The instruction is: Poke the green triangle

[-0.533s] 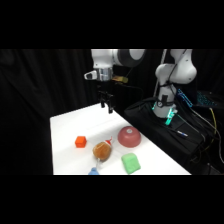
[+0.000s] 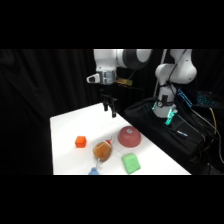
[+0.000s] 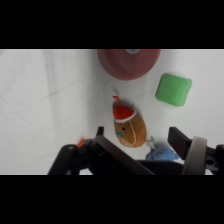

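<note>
— From the side, where is the tool?

— The black two-finger tool [image 2: 111,107] hangs from the white arm above the far part of the white worktop [image 2: 67,130], touching nothing. Whether its fingers are parted or closed, I cannot tell from here.

— And the small bright green wedge-like block with rounded corners?

— The green block [image 2: 130,163] lies at the near right of the worktop, well apart from the tool. Just beyond it sits a pinkish-red dome [image 2: 129,136]. To its left is a brown egg-shaped plush toy [image 2: 102,151], and further left a small orange-red cube [image 2: 80,142]. Something small and blue [image 2: 94,171] shows at the near edge.

— Now the wrist camera?

— The green block [image 3: 173,89] lies on bare worktop at the upper right, beside the dome [image 3: 128,62] at the top edge. The plush toy [image 3: 128,126], wearing a red cap, lies in the middle, just above the tool's dark linkage. The blue thing [image 3: 161,153] touches its lower end. The tool holds nothing; its fingers are parted.
</note>
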